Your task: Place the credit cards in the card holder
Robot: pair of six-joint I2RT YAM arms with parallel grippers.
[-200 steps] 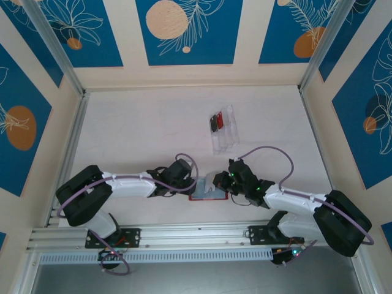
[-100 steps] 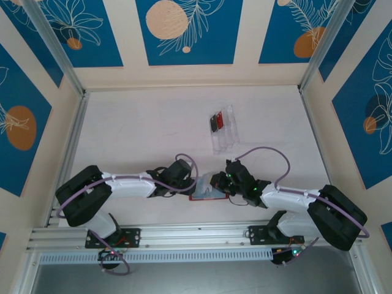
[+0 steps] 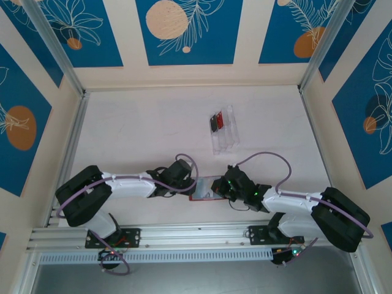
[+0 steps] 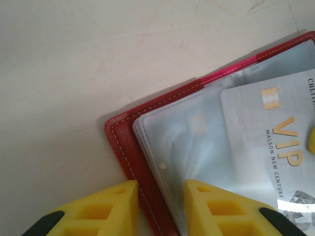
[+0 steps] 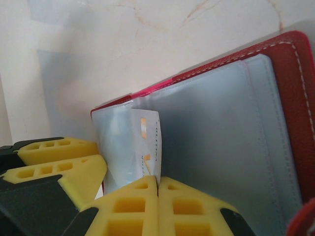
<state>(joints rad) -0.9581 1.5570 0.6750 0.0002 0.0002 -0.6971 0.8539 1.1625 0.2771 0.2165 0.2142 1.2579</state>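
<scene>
From above, I saw the wallet [image 3: 205, 187] open at the tray's [image 3: 228, 139] 6 o'clock, left claw [image 3: 191, 185] at its 9, right claw [image 3: 219, 188] at its 3. Left wrist: jaws part open, astride the wallet's edge. Right wrist: jaws clamped a silver card [image 5: 149, 142] against the wallet.

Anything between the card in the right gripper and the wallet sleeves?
Nothing visible. The right gripper holds the card right at the clear sleeves of the open wallet; the left gripper straddles the wallet's edge, off to one side.
</scene>
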